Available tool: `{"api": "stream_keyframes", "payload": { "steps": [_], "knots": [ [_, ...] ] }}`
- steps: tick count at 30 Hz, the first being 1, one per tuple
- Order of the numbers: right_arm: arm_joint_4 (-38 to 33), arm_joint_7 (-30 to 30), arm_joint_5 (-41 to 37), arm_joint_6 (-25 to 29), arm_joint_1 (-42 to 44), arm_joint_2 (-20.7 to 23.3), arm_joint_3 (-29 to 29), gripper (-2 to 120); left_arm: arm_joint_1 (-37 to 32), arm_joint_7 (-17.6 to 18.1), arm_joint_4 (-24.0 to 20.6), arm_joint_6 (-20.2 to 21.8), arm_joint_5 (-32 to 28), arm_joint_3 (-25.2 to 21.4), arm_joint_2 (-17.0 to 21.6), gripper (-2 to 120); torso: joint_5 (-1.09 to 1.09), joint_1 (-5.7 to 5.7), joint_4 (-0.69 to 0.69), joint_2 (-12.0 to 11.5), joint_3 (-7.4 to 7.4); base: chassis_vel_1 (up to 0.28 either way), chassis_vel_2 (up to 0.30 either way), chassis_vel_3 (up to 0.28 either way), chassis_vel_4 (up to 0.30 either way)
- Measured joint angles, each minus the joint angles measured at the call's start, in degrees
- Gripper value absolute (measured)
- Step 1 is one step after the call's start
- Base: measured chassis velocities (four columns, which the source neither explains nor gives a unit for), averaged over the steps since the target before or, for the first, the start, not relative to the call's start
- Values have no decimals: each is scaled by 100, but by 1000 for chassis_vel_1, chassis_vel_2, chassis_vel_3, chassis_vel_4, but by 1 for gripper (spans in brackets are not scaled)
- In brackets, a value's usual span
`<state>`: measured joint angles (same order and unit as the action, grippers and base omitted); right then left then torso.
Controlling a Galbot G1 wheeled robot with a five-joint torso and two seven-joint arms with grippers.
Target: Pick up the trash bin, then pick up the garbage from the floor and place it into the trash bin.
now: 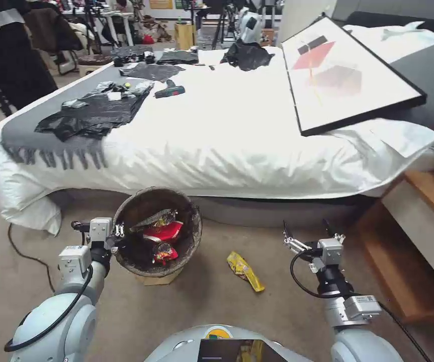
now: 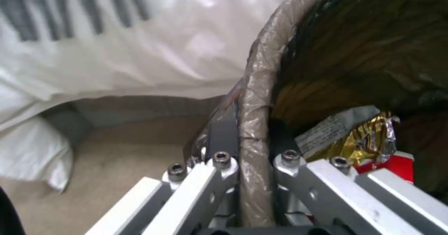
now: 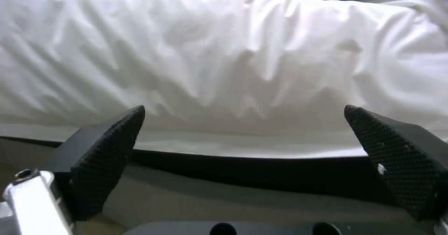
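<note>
Two pincers: left pincer (image 1: 118, 232) clamped on trash bin (image 1: 189, 236) rim, right pincer (image 1: 307, 232) spread wide, empty.

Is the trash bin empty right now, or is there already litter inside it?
Not empty. The trash bin, clamped at its rim by the left end effector, holds a red-and-white wrapper and a gold foil wrapper.

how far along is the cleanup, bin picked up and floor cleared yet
Done: the left gripper is clamped on the rim of the trash bin, and red and gold wrappers already lie inside. In hand: the right gripper hangs open and empty in front of the bed. Left: a yellow wrapper lies on the carpet between bin and right gripper, not yet picked up.
</note>
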<state>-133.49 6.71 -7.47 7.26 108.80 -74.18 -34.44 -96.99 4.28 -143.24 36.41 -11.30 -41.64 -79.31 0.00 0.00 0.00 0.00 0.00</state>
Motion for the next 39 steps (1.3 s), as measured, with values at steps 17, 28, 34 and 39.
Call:
{"api": "stream_keyframes", "payload": {
  "steps": [17, 28, 34, 39],
  "knots": [
    [69, -701, -621, -1304, -376, 47, -368, 100, 9, 23, 0, -51, 20, 11, 34, 3, 0, 0, -3, 0, 0, 44, 42, 34, 36],
    [415, -726, -1457, -2312, -1192, 862, 55, 100, -69, 56, 0, -53, -47, 26, 42, 3, 0, 0, 1, 0, 0, 0, 0, 0, 0],
    [807, -694, -1702, -2704, -1746, 1368, 593, 100, -149, 88, 0, -36, -102, 17, 45, 3, 0, 0, 1, 0, 0, 0, 0, 0, 0],
    [1237, -619, -1942, -3027, -2238, 1663, 1074, 100, -197, 108, 0, -23, -117, -2, 45, 3, 0, 0, -1, 0, 0, 0, 0, 0, 0]
  ]
}}
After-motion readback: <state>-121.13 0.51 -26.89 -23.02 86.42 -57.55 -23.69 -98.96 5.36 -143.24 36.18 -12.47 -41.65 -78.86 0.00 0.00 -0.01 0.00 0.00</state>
